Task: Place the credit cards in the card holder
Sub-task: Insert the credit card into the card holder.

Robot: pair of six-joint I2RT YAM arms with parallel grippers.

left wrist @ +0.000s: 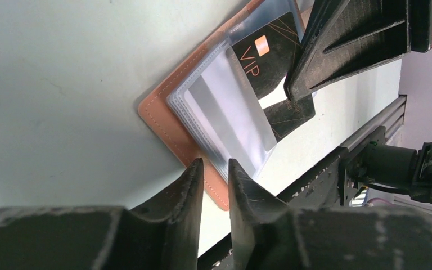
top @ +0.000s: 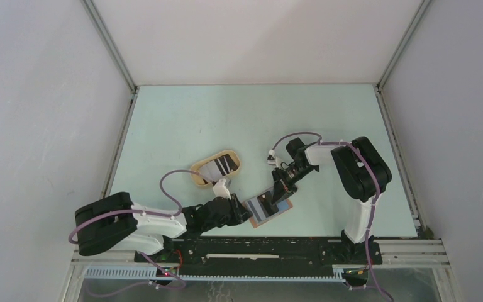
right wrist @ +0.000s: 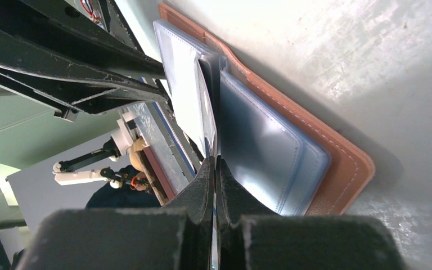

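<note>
- Left wrist view: the black VIP card (left wrist: 264,56) sits only partway inside a clear sleeve of the card holder (left wrist: 163,121), which lies open near the front edge of the table (left wrist: 62,84). A skewed push could buckle that sleeve or skid the holder, since nothing pins the leather.
- Your right gripper (left wrist: 291,93) bears down on the card, jaws clamped together. Whether they pinch card or sleeve leaf cannot be told.
- Your left gripper (left wrist: 215,180) sits low at the holder's corner, jaws slightly parted, grasping nothing.
- Both arms reach inward, wrists angled toward each other over the holder.
- More credit cards (top: 220,167) wait in the tan tray (top: 233,152) nearby.
</note>
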